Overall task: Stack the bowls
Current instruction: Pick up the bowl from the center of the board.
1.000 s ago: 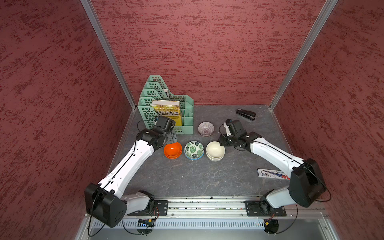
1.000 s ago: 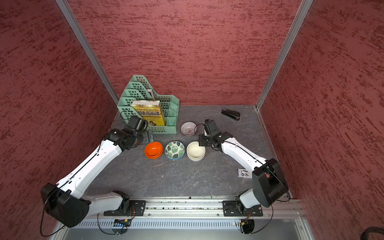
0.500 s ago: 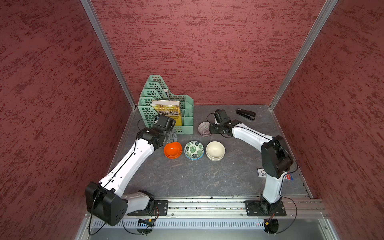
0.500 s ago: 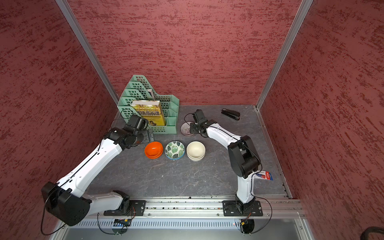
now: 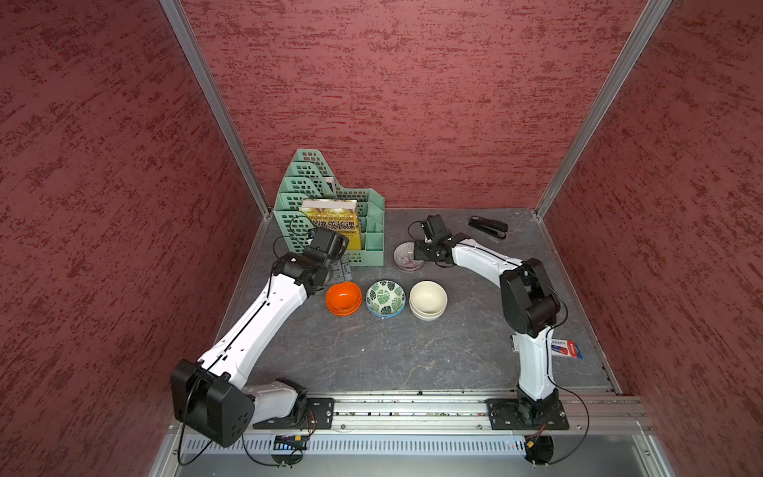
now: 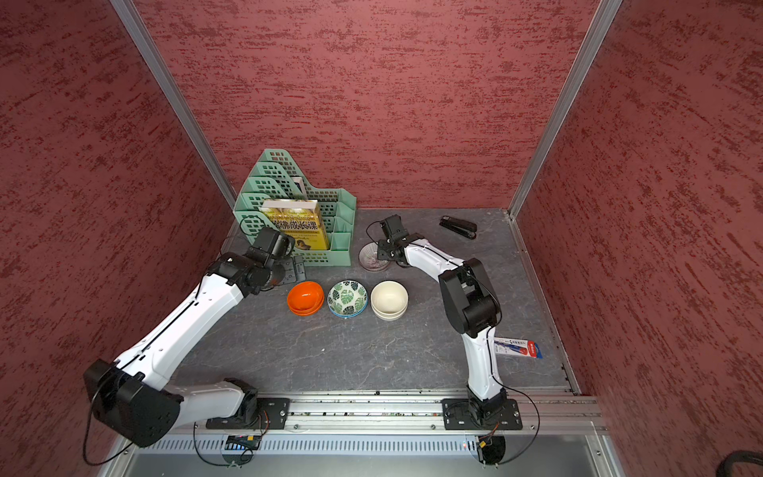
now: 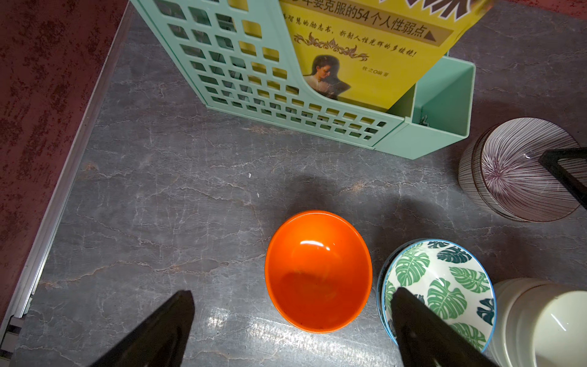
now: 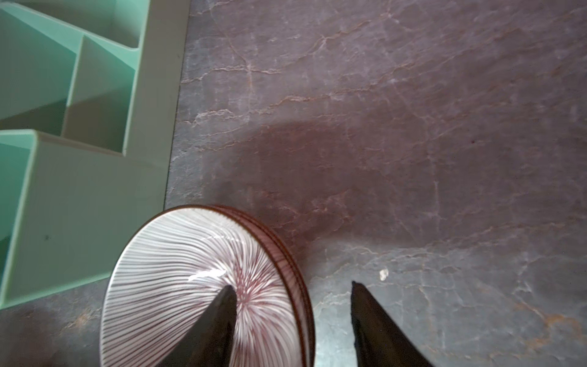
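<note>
Three stacks of bowls stand in a row mid-table in both top views: orange (image 5: 343, 298), leaf-patterned (image 5: 385, 298) and cream (image 5: 428, 299). Behind them, by the rack, sits the pale pink-grey lined bowl (image 5: 406, 257), which seems nested in another like it. My right gripper (image 8: 292, 285) is open and straddles the lined bowl's (image 8: 178, 270) rim. One finger is inside the bowl and the other is outside, over the table. My left gripper (image 7: 292, 291) is open wide, high above the orange bowl (image 7: 317, 270), holding nothing.
A green file rack (image 5: 330, 223) with a yellow book (image 5: 334, 219) stands at the back left, close to both grippers. A black stapler (image 5: 488, 226) lies at the back right. A blister pack (image 5: 567, 349) lies by the right arm's base. Red walls enclose the table.
My right arm has swung from beside the cream stack back to the lined bowl and set its jaws over the rim. The left arm has stayed where it was.
</note>
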